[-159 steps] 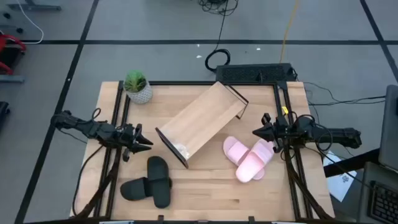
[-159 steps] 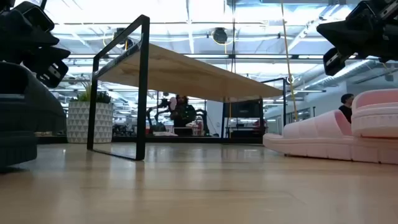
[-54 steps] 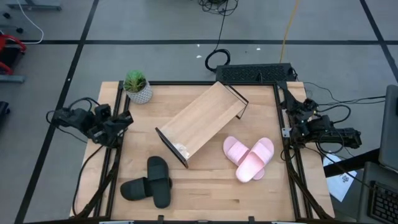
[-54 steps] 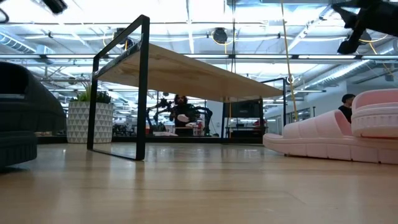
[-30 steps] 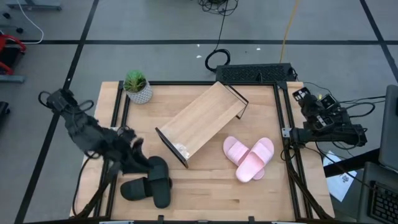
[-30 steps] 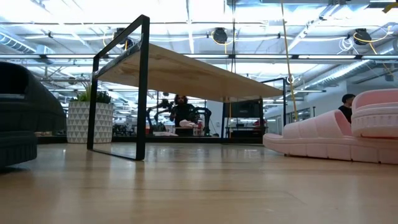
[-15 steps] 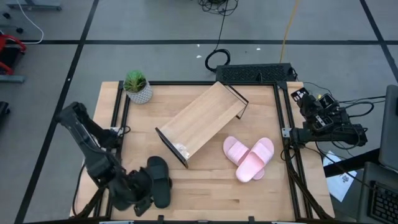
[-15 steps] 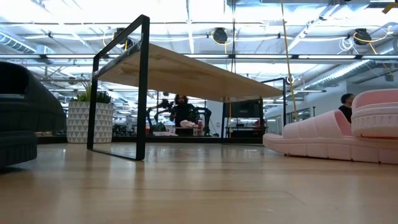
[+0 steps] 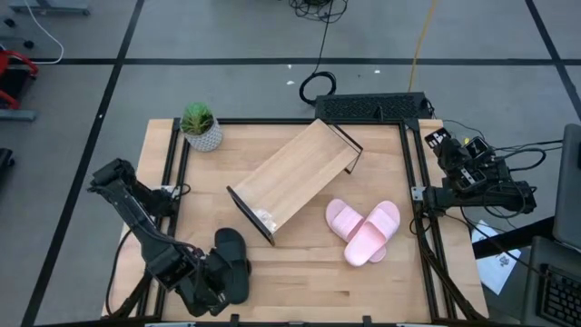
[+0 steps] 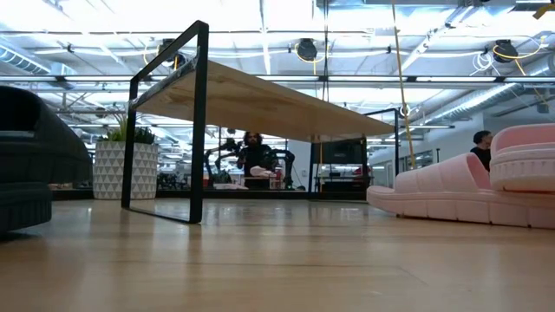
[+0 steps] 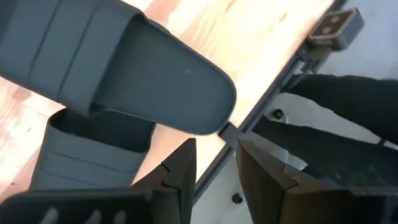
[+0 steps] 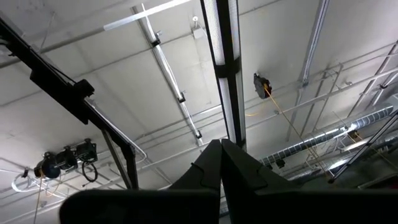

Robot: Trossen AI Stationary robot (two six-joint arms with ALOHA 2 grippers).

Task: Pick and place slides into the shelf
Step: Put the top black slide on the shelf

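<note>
The black slides (image 9: 232, 257) lie crossed at the table's near left. They fill the left part of the left wrist view (image 11: 124, 68), one resting across the other (image 11: 93, 149). My left gripper (image 9: 211, 292) hangs over them near the near edge, and covers most of the crosswise slide from above. It is open (image 11: 214, 144), its fingertips just past a slide's rounded end, and no touch shows. The pink slides (image 9: 363, 232) lie overlapped at right (image 10: 468, 195). The shelf (image 9: 295, 177) stands slantwise mid-table (image 10: 260, 100). My right gripper (image 12: 221, 146) is shut and points at the ceiling, off the table's right edge (image 9: 458, 159).
A small potted plant (image 9: 200, 127) stands at the far left corner (image 10: 121, 165). Dark rails (image 9: 172, 191) run along the table's left and right sides. Bare wood lies between the two pairs of slides. People sit in the room far behind the table (image 10: 251, 160).
My left arm has swung from beside the far black slide toward the table's near edge. It has moved over the crosswise black slide, and its gripper has turned. The slides and the shelf have stayed where they were.
</note>
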